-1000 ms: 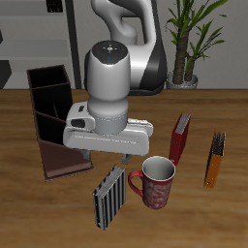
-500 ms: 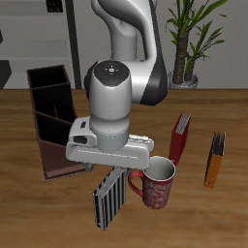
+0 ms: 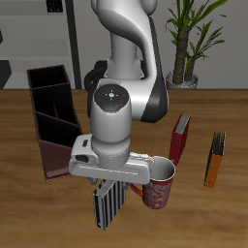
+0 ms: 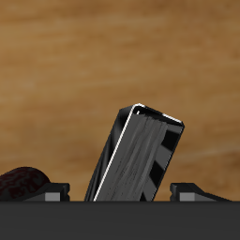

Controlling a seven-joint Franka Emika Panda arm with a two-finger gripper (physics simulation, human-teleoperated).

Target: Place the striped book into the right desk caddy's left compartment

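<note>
The open pincer (image 3: 113,190) hangs right over the striped book (image 3: 108,201), holding nothing, so next it must drop lower and squeeze the book's sides.

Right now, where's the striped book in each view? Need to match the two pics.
Exterior view: the striped book stands near the table's front edge, directly under the gripper, beside the mug.
Wrist view: the striped book fills the centre, tilted, seen from above between the two fingertips.
Shared landmark: the mug, whose dark red side shows beside the book in both views.
</note>
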